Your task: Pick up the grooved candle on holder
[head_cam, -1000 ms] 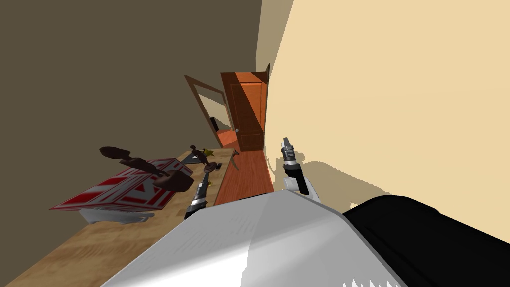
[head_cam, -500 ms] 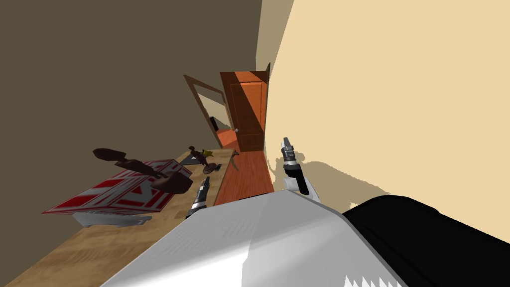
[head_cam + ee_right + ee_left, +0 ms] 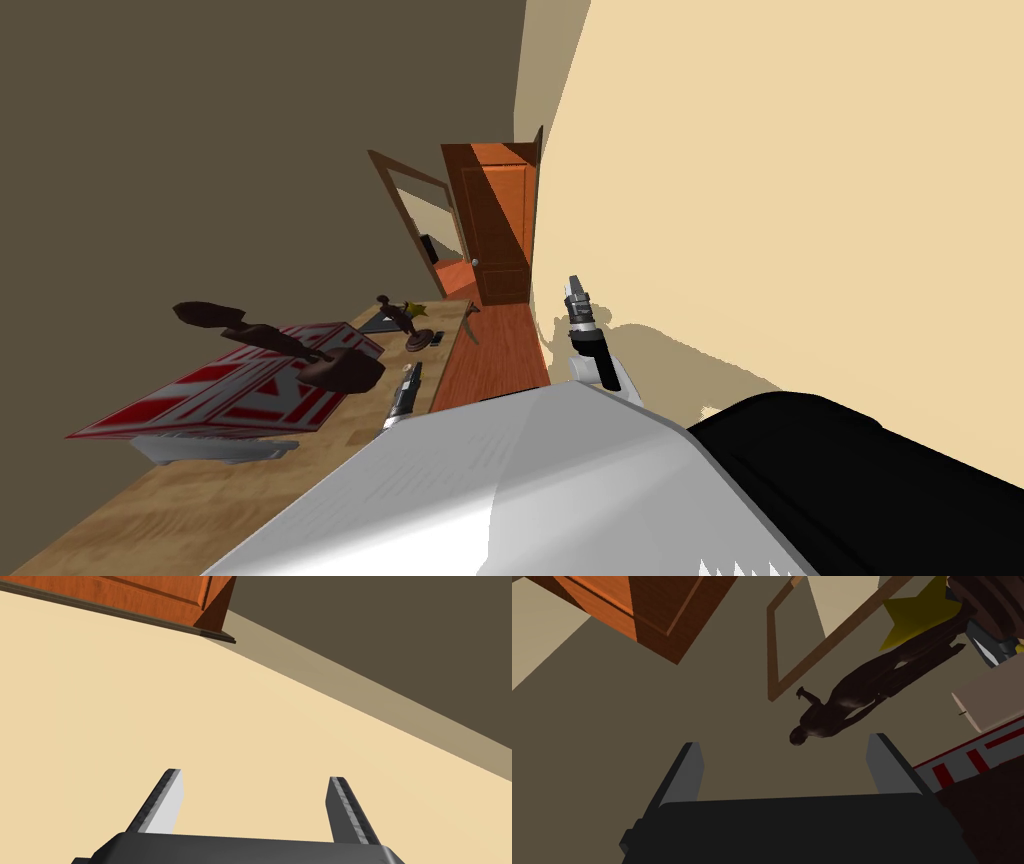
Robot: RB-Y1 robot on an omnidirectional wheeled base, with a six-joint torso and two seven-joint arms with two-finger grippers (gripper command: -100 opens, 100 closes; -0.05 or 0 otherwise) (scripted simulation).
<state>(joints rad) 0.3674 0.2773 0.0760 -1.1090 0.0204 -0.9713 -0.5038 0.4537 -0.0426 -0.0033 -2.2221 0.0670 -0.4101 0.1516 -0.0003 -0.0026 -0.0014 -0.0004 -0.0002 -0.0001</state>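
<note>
The grooved candle on its holder (image 3: 418, 340) is a pale cylinder with a wick, on the wooden table (image 3: 230, 490) near my left gripper. In the left wrist view it lies off to one side of the fingers, cut by the picture's edge. My left gripper (image 3: 410, 375) (image 3: 784, 768) hovers over the table short of the candle, open and holding nothing. A dark standing figurine (image 3: 395, 312) (image 3: 857, 698) is straight ahead of it. My right gripper (image 3: 576, 298) (image 3: 252, 796) is raised by the cream wall, open with nothing in it.
A red-and-white box (image 3: 235, 390) with a dark brown sculpture (image 3: 300, 350) over it takes up the table's left. A yellow star (image 3: 917, 613) stands by the figurine. Beyond the table's end are an orange-brown door (image 3: 497, 225) and a wooden frame (image 3: 410, 215).
The box and sculpture have slid a little left in the head view while the door stayed put, so my view has shifted. My left gripper has drawn back slightly. The right arm is still.
</note>
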